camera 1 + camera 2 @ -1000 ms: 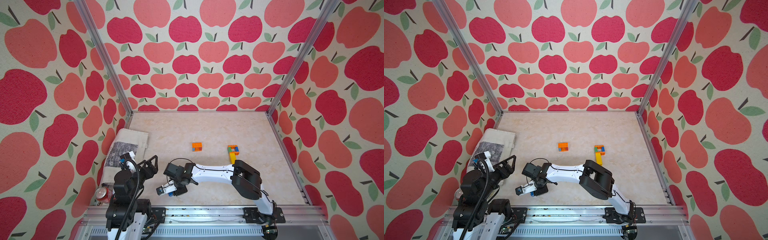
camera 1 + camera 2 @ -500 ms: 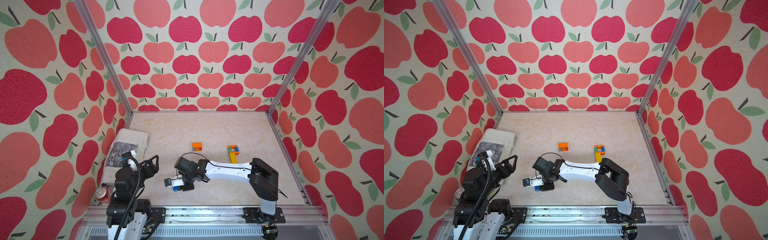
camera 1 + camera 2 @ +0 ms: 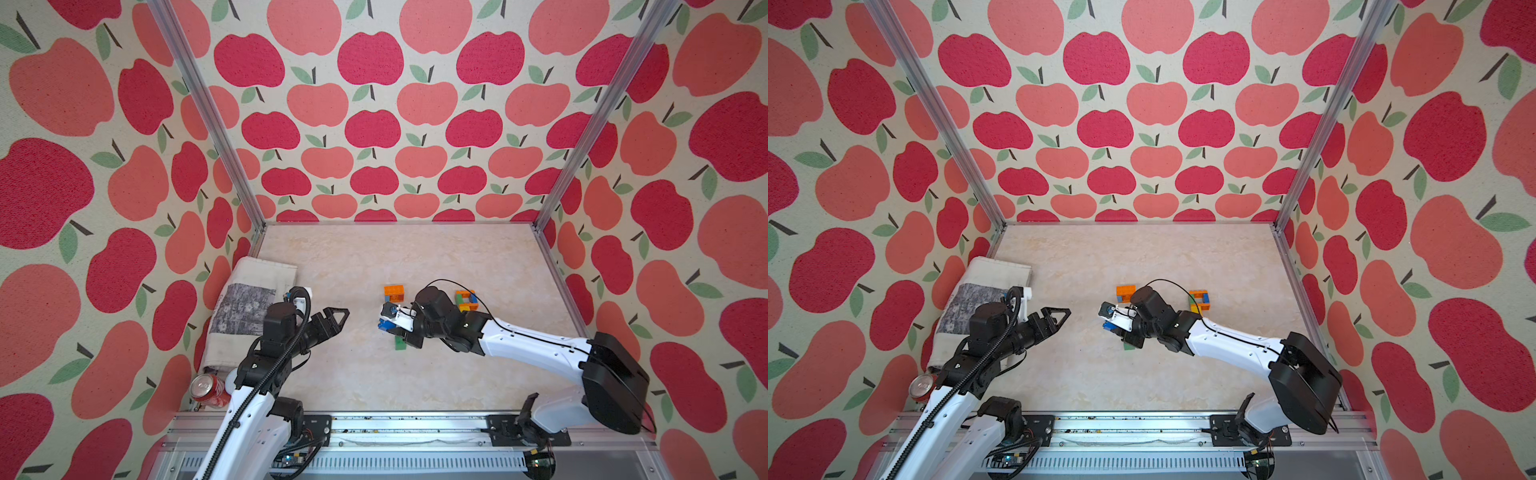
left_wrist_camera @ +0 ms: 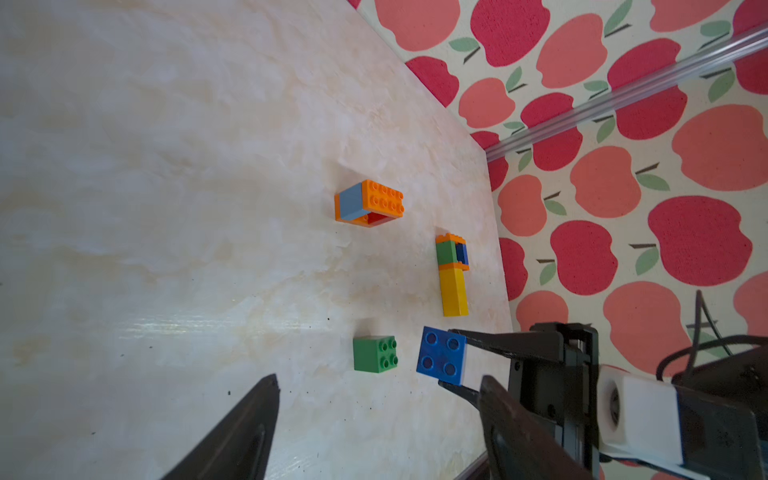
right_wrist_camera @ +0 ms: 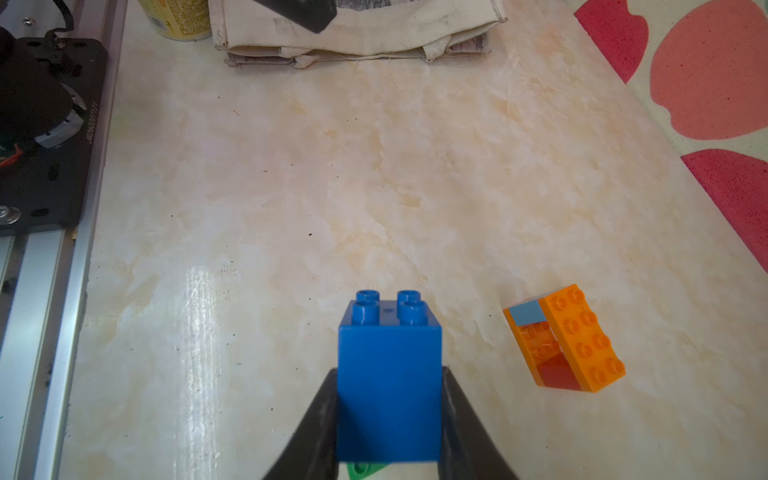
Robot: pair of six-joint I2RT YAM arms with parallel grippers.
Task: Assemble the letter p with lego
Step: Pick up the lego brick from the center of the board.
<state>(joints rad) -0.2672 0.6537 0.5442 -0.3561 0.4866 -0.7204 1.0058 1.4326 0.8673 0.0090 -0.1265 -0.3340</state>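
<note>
My right gripper (image 5: 389,372) is shut on a blue lego brick (image 5: 389,374), held above the table with its studs pointing away from the wrist. In a top view the blue brick (image 3: 384,325) hangs just left of a loose green brick (image 3: 400,343). Behind them lies an orange block with light blue and red parts (image 3: 394,292). Further right lies an orange, green, blue and yellow assembly (image 3: 466,300). My left gripper (image 3: 338,320) is open and empty, left of the blue brick (image 4: 442,355) and pointing toward it.
A folded cloth bag (image 3: 249,307) lies along the left wall, with a red soda can (image 3: 208,388) at its near end. The metal rail (image 3: 395,428) with both arm bases runs along the front. Apple-patterned walls enclose the other three sides.
My right arm has carried the blue brick to the right and away from the front rail, up to the green brick. The left gripper's jaws have narrowed slightly.
</note>
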